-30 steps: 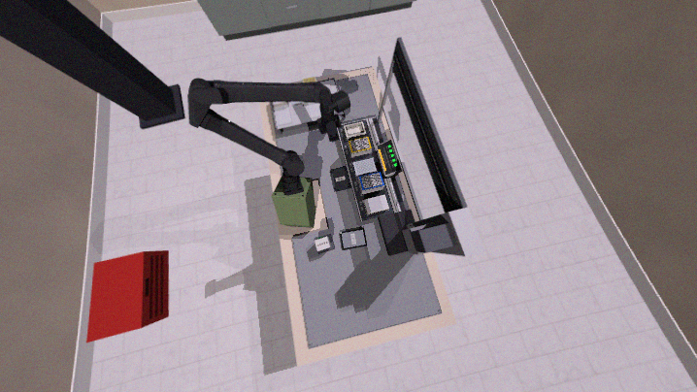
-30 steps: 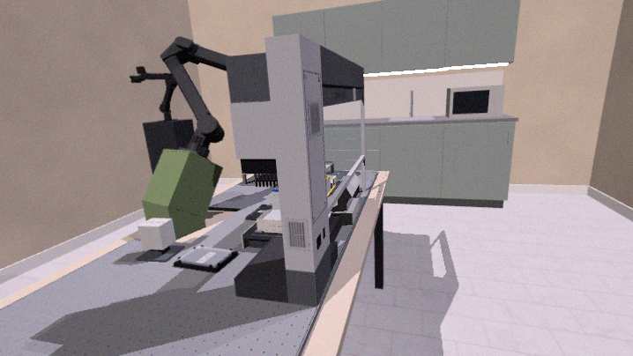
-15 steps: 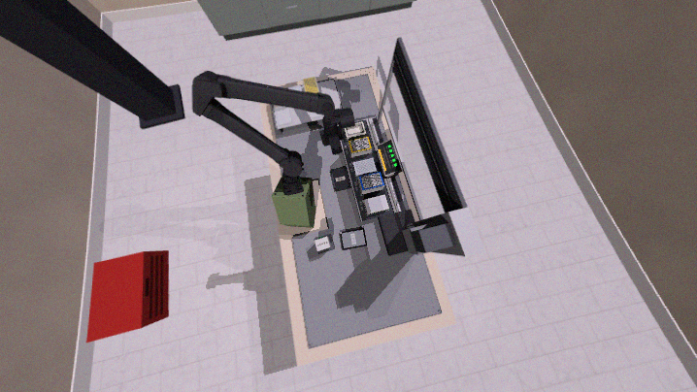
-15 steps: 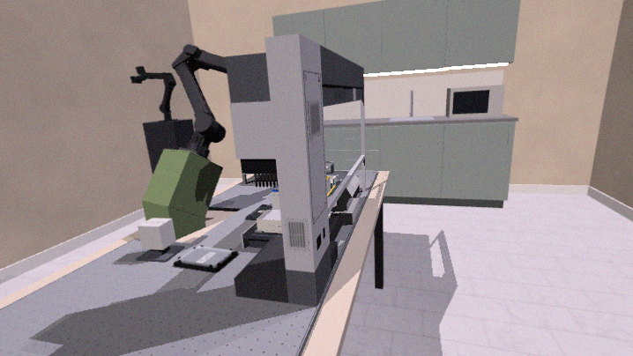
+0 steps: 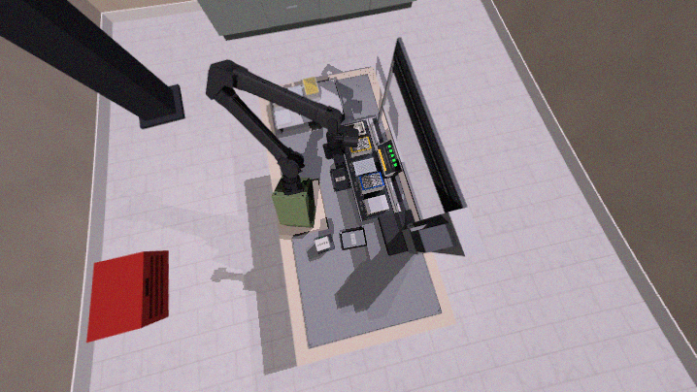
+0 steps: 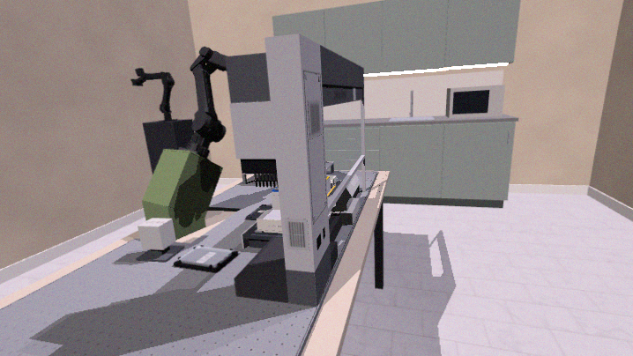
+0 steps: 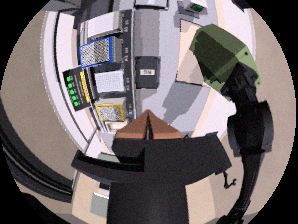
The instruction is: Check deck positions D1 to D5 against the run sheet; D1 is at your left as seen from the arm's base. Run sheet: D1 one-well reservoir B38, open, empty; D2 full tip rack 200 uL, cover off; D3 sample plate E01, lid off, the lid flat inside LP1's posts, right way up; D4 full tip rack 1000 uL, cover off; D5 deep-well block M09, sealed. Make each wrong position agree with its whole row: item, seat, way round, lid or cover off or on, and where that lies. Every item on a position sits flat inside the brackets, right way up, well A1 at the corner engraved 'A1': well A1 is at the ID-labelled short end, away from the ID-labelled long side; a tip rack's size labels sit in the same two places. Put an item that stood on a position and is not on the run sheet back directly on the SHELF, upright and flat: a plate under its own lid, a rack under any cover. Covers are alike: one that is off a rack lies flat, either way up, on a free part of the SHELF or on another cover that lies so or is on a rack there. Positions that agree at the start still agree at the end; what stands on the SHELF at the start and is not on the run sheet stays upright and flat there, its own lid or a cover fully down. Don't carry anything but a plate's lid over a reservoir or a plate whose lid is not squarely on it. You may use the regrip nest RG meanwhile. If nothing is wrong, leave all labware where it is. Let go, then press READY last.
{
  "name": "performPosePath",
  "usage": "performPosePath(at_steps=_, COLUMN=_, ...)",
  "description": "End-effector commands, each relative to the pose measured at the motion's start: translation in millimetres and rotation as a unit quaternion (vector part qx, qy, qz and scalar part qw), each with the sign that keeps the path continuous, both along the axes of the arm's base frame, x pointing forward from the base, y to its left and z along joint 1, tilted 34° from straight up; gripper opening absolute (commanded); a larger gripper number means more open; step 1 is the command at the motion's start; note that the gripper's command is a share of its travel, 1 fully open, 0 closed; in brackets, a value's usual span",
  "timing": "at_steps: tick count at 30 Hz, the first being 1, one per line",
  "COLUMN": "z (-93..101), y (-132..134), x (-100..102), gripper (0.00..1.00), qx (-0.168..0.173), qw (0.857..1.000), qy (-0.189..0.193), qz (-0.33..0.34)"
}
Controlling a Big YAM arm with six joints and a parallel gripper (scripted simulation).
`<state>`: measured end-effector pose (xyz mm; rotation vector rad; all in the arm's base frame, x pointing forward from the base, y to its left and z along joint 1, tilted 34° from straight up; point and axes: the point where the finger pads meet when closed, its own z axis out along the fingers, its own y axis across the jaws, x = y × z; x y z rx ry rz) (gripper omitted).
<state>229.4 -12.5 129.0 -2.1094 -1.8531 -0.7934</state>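
My gripper (image 5: 335, 151) is shut and holds nothing; it hangs above the near side of the deck row, by the yellow tip rack (image 5: 361, 145). In the wrist view the shut fingertips (image 7: 148, 121) point just beside that yellow rack (image 7: 109, 112). Along the row lie a small item at the far end (image 5: 359, 127), the yellow rack, a pale plate (image 5: 364, 166), a blue tip rack (image 5: 371, 181) and a white block (image 5: 378, 204). A dark flat piece (image 5: 338, 176) lies in front of the row; it also shows in the wrist view (image 7: 147, 71). Labels are too small to read.
A panel with green lights (image 5: 389, 158) stands behind the row. The shelf (image 5: 292, 116) at the far end holds pale labware and a yellow item (image 5: 310, 85). A tall gantry tower (image 6: 292, 163) stands at the near end. A white box (image 5: 322, 243) and a dark tray (image 5: 352, 239) lie by my green base (image 5: 292, 205).
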Motion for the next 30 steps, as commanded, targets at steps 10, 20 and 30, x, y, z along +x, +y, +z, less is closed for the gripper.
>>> performPosePath(at_steps=10, z=-15.4, y=-67, x=11, gripper=0.00, qx=-0.028, qw=0.999, qy=-0.036, qz=0.017)
performPosePath(at_steps=20, z=-38.9, y=-104, x=6, gripper=0.00, qx=-0.030, qw=0.999, qy=-0.033, qz=0.017)
performPosePath(at_steps=30, z=-68.1, y=-149, x=-1, gripper=0.00, qx=-0.032, qw=0.999, qy=-0.031, qz=0.016)
